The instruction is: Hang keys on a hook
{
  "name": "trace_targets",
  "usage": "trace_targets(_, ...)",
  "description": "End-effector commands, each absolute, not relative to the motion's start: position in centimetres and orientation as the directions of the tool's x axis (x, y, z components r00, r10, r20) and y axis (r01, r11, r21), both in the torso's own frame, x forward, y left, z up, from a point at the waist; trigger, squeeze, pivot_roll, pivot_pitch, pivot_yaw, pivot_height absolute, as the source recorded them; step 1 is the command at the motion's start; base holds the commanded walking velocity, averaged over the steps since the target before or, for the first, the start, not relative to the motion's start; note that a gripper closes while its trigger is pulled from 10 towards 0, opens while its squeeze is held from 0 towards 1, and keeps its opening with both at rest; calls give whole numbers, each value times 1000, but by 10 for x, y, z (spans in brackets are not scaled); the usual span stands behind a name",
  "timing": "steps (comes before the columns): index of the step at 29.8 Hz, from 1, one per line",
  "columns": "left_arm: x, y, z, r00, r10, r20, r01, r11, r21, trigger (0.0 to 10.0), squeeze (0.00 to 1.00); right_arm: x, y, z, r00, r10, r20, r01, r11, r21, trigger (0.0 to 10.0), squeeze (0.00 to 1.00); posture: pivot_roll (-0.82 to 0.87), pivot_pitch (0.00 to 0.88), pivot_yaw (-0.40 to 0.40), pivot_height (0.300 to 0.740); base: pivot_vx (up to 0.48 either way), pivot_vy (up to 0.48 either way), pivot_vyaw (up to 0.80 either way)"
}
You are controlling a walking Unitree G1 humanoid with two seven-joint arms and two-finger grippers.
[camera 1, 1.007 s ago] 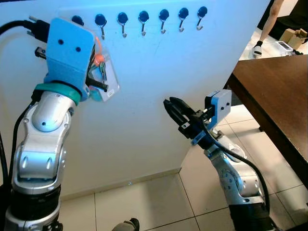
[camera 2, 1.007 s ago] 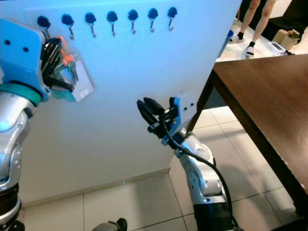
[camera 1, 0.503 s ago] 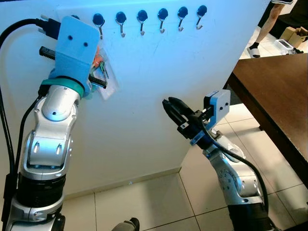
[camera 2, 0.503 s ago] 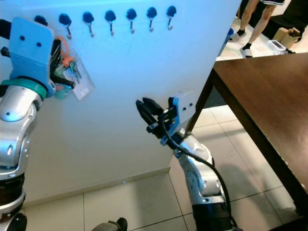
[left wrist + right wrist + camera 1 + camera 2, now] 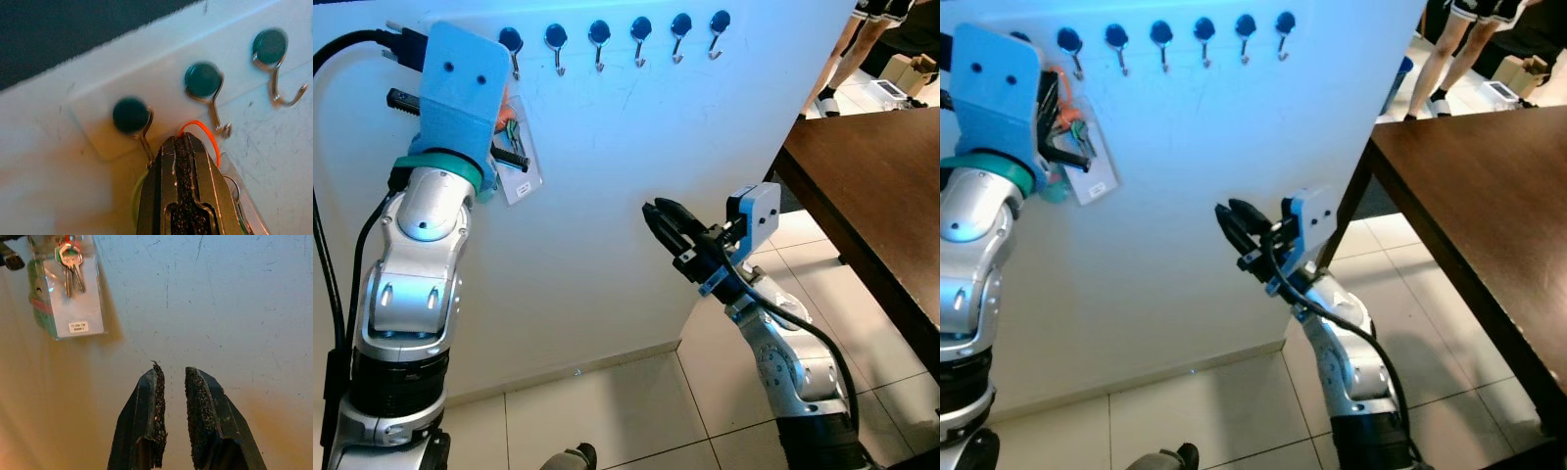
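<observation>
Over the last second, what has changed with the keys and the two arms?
The left gripper, shut on the keys, has shifted slightly, staying level, near the hooks at the left end of the row; the clear tag now hangs straighter below it. The orange loop sits beside a hook, not visibly over it. The right gripper stayed put, holding nothing.

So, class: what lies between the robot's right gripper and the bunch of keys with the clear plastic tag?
Only bare white wall panel lies between the right gripper and the bunch of keys with the clear plastic tag, as the right wrist view shows.
</observation>
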State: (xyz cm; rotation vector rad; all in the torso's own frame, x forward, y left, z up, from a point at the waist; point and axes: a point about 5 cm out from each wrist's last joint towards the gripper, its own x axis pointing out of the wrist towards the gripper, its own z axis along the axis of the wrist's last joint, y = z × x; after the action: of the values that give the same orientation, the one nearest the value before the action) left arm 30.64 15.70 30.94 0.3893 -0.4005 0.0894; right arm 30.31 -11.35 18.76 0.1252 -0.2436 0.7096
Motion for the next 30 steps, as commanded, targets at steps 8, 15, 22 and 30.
trace_targets(8, 308, 153, 313, 900, -9, 435, -183, 900, 397, 10000, 0, 301, -113, 183, 732, 634, 251, -663, 747, 45, 10000, 0, 110, 0, 82, 740, 0, 0, 0)
trace_targets(15, 308, 144, 313, 888, -67, 455, -205, 829, 521, 10000, 0, 302, -113, 183, 733, 633, 250, -662, 748, 49, 10000, 0, 113, 0, 82, 740, 0, 0, 0)
trace_targets(22, 312, 133, 309, 882, -125, 454, -226, 733, 641, 10000, 0, 302, -113, 183, 734, 632, 250, -662, 748, 50, 10000, 0, 111, 0, 85, 740, 0, 0, 0)
trace_targets(30, 318, 126, 295, 908, -167, 384, -184, 664, 725, 10000, 0, 302, -112, 183, 734, 631, 251, -661, 748, 56, 10000, 0, 114, 0, 85, 740, 0, 0, 0)
